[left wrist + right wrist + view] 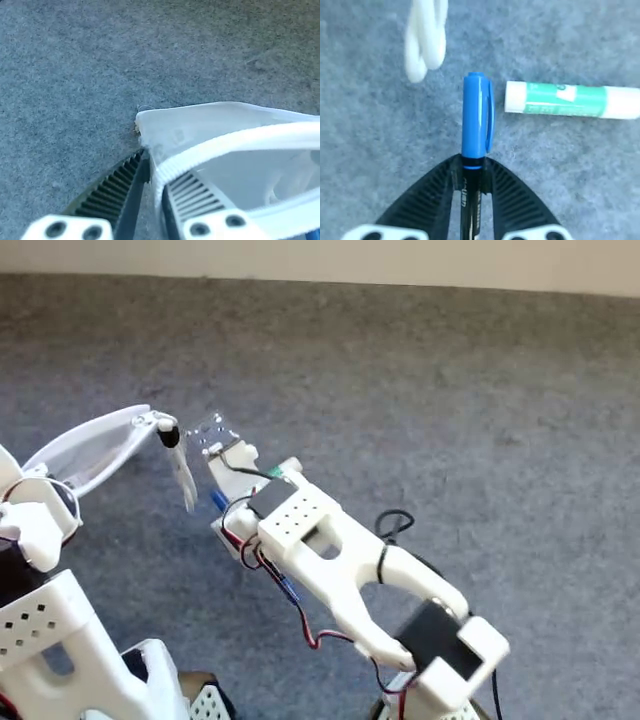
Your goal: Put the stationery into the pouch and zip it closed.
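Well, my right gripper (470, 162) clamps one blue pen (476, 115) — barrel mostly hidden; one glue stick (570, 100) beside; left gripper (152, 167) pinches one clear pouch (225, 130), cropped.

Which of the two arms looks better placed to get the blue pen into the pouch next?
Right. The right gripper is shut on the pen, close to the pouch, while the left gripper is occupied gripping the pouch's edge.

The high view looks steeply down on the grey worktop (450, 370), with both arms entering from its near edge. The left wrist camera sits close behind the left tool (150, 169), facing the pouch (210, 130). The right wrist camera sits close behind the right tool (470, 162), facing the blue pen (474, 115). The high view shares both.
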Robot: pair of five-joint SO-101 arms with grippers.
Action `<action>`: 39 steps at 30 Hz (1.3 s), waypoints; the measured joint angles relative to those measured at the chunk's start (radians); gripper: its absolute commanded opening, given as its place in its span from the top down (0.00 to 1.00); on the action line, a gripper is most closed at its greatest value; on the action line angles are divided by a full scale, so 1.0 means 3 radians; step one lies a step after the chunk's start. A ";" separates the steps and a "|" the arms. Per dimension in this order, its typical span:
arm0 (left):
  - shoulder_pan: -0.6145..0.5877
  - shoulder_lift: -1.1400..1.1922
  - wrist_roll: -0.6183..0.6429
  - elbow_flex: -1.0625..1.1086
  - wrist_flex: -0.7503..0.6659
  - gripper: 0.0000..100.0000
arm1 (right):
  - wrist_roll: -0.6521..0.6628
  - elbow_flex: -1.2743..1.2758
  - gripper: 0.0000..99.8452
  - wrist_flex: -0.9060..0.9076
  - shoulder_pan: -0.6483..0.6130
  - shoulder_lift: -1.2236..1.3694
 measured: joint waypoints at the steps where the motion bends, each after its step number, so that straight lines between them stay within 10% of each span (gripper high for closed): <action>1: 0.0031 0.0000 0.0000 0.0000 0.0000 0.99 | -0.0036 0.0031 1.00 0.0000 0.0000 -0.0087; 39: 0.0885 0.0000 -0.0358 0.0107 -0.0020 0.99 | -0.0752 0.1693 1.00 -0.0910 -0.0020 -0.3718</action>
